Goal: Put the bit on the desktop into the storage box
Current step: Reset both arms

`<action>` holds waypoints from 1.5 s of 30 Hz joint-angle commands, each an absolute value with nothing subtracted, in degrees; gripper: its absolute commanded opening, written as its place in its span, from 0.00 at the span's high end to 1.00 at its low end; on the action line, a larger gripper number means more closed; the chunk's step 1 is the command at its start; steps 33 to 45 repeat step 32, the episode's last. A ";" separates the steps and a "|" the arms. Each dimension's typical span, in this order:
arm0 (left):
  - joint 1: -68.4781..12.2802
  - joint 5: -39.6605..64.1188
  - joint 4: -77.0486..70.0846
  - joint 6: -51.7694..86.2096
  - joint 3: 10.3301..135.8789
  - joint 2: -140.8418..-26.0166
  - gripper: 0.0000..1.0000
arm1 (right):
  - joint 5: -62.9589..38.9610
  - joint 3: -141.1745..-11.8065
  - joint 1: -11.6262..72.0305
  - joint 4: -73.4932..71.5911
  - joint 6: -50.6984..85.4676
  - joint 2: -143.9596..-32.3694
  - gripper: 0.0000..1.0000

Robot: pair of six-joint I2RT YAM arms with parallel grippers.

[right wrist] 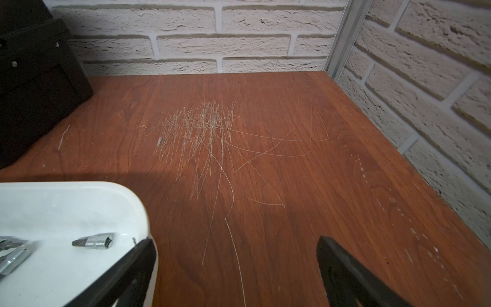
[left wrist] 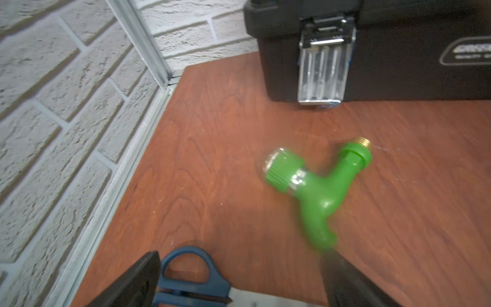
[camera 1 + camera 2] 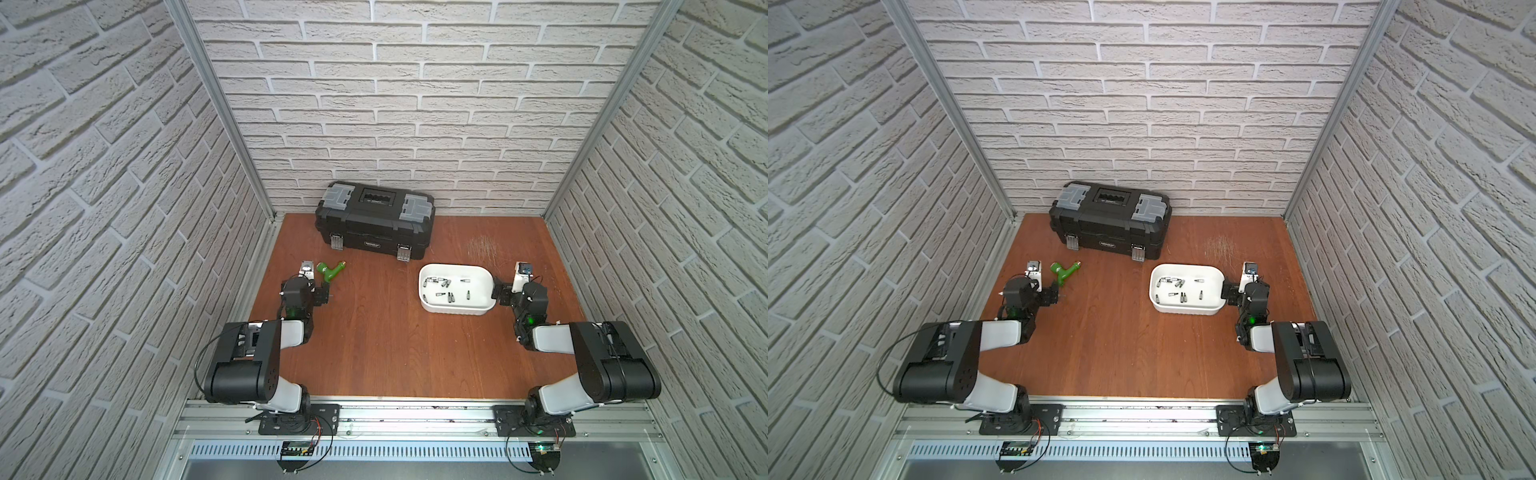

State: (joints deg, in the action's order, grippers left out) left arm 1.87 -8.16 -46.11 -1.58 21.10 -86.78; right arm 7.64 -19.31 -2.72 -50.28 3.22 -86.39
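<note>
The bits lie scattered on the floor of the white tub, most of them toward its left and near parts, none stacked. In the right wrist view one short silver bit rests flat near the tub's rounded corner. The tub stands on the right half of the tabletop, about midway between near and far edges.

The right hand sits at the tub's right end, its fingers spread wide and holding nothing. One finger overlaps the tub's rim; whether it touches cannot be told. Beyond it, farther away, the wood carries a patch of pale scratches.

The left hand is well apart on the left side, also spread wide and empty. A green tap lies on the wood just beyond it, its lower end close to one finger; the picture is too blurred to tell contact. The blue handle of a pair of scissors shows under this hand.

A black toolbox stands shut at the far edge, against the brick wall.
</note>
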 commanded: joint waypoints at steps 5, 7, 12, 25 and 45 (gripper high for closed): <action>4.61 -1.64 -48.26 1.21 22.73 -88.50 0.02 | 7.92 -20.30 -2.20 -51.25 3.59 -86.31 0.01; 4.59 -1.68 -48.64 1.19 22.68 -88.60 0.02 | 8.04 -20.39 -2.21 -51.23 3.54 -86.31 0.01; 4.04 -2.87 -49.14 0.71 22.55 -88.82 0.02 | 8.56 -20.39 -1.99 -51.16 3.38 -86.26 0.01; 4.01 -2.90 -48.98 0.79 22.59 -88.77 0.02 | 9.84 -20.92 -1.19 -50.45 2.92 -86.31 0.01; 4.02 -2.88 -49.01 0.79 22.59 -88.78 0.02 | 9.93 -20.90 -1.19 -50.40 2.86 -86.31 0.01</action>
